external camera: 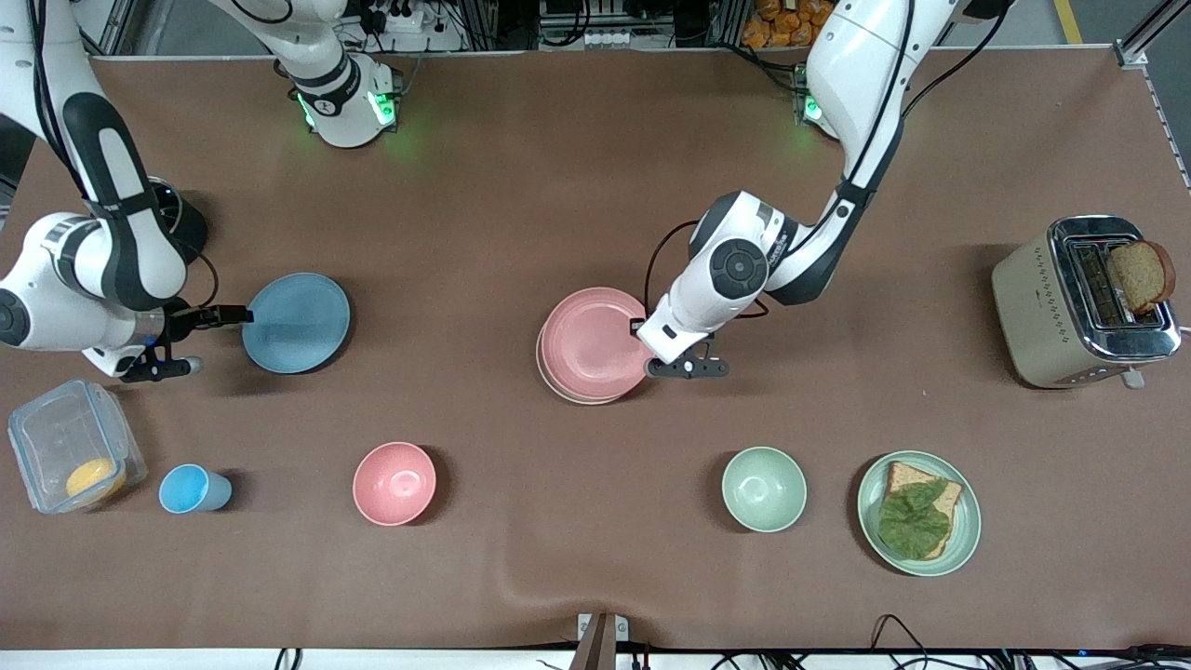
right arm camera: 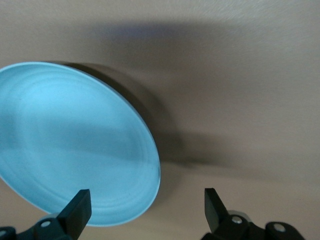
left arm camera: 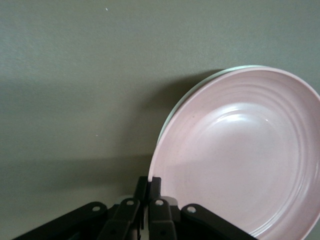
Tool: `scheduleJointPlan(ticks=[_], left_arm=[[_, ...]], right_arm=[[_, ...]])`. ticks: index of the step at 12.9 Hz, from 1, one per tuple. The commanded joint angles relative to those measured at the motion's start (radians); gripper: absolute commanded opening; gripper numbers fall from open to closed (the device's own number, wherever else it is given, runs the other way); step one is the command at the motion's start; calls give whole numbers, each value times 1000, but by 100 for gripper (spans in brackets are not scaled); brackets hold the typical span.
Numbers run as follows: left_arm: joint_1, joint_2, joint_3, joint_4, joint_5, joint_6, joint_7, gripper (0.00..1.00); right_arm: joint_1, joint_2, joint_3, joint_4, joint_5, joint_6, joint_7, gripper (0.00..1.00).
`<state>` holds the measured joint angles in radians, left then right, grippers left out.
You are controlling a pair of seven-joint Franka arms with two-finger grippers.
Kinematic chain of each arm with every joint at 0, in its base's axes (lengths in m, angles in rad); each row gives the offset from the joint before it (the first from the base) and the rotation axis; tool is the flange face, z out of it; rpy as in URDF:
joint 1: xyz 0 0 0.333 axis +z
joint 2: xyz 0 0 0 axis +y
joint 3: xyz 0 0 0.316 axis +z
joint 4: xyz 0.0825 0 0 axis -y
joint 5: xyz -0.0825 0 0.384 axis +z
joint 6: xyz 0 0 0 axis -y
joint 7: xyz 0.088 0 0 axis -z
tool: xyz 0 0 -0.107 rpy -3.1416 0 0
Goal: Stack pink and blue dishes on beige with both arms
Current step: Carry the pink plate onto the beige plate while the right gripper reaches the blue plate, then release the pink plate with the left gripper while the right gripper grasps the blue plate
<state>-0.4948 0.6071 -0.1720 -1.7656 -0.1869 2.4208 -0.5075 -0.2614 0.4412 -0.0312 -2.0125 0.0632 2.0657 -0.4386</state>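
Across the brown tabletop [external camera: 558, 167], a matte cloth-like cover lay mostly flat, with a wrinkle at the edge nearest the front camera. Along the arms' bases ran metal framing, cables and green base lights.

Pink plate [external camera: 595, 341] was mid-tabletop, held just over the beige plate [external camera: 558, 383], whose rim peeked out underneath. Left end effector [external camera: 644, 328] was at the pink plate's rim on the side toward the left arm's end; in the left wrist view its fingers [left arm camera: 148, 190] were pressed together, pinching that rim [left arm camera: 153, 172].

Blue plate [external camera: 297, 322] rested on the tabletop toward the right arm's end, well apart from the pink and beige plates. Right end effector [external camera: 207, 341] was low, just beside that plate; its fingers [right arm camera: 80, 207] were spread, one over the plate's edge [right arm camera: 135, 200], the other over bare tabletop, not gripping.

Nearer the front camera, in a row: clear container [external camera: 73, 445] with something orange inside, blue cup [external camera: 194, 489], pink bowl [external camera: 394, 483], green bowl [external camera: 764, 489], green plate [external camera: 966, 540] with bread and a leaf. Toaster [external camera: 1070, 307] stood at the left arm's end, a bread slice [external camera: 1140, 274] sticking out of it.
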Motion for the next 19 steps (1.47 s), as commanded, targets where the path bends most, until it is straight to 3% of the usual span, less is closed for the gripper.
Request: scheduleJointPlan(ticks=[1, 4, 6, 8, 9, 10, 11, 12, 15, 19], left_arm=[[-14, 11, 6, -8, -25, 49, -2, 0], [-24, 26, 6, -8, -25, 69, -2, 0], [-25, 28, 6, -8, -25, 75, -2, 0], [-24, 31, 6, -9, -25, 81, -2, 0], [-24, 36, 6, -8, -25, 81, -5, 0], [-24, 37, 6, -6, -25, 81, -18, 35], [-24, 43, 6, 0, -25, 81, -40, 77], [-24, 42, 8, 3, -14, 81, -43, 100], [-13, 4, 12, 15, -6, 69, -42, 100], [95, -162, 23, 15, 101, -69, -36, 100]], right_arm=[[-15, 27, 16, 18, 27, -6, -29, 100], [-13, 59, 19, 29, 27, -6, -41, 100], [-15, 82, 19, 37, 43, -6, -78, 95], [-12, 88, 19, 41, 56, -15, -80, 80], [-12, 96, 20, 41, 58, -15, -80, 66], [-13, 102, 21, 44, 58, -15, -84, 52], [-12, 102, 21, 44, 58, -18, -91, 38], [-12, 102, 21, 44, 58, -18, -92, 24], [-6, 106, 21, 58, 58, -25, -94, 0], [-1, 123, 21, 145, 58, -157, -83, 0]])
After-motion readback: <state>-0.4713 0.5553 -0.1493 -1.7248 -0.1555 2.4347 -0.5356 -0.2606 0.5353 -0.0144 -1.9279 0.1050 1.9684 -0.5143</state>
